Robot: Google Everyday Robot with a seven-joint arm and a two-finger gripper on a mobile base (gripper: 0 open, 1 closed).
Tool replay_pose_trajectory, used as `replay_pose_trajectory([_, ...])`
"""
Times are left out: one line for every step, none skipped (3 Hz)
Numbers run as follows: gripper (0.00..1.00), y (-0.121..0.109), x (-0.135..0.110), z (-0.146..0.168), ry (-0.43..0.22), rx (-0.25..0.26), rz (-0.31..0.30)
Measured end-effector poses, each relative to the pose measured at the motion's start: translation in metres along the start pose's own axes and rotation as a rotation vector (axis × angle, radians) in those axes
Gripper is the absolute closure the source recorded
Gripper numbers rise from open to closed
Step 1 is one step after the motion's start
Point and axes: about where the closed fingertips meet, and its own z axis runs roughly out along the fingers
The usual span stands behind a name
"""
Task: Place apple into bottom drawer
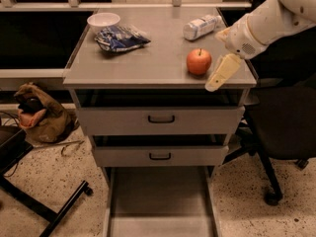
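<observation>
Apple [199, 61] on grey worktop [148, 58], hand [217, 80] just right of it, open and empty; below it bottom drawer [160, 201] open over speckled floor [59, 181]

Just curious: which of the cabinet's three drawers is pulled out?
The bottom drawer, pulled far out, floor showing; the two upper drawers show only their fronts. The gripper hangs beside the apple.

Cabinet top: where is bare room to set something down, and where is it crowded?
Bare: the front-left cabinet top, between blue bag and apple; also the open bottom drawer. Crowded: the right edge, where the gripper hangs beside the apple, bottle behind.
</observation>
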Motion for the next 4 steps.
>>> replay_pose_trajectory([0.0,-0.016,-0.007,0.031,-0.041,-0.035,-0.013])
replay_pose_trajectory([0.0,-0.042,-0.019,0.094,-0.078,-0.08,-0.039])
replay_pose_trajectory([0.0,-0.045,-0.02,0.097,-0.078,-0.083,-0.043])
replay_pose_trajectory([0.0,-0.044,-0.017,0.098,-0.067,-0.088,-0.042])
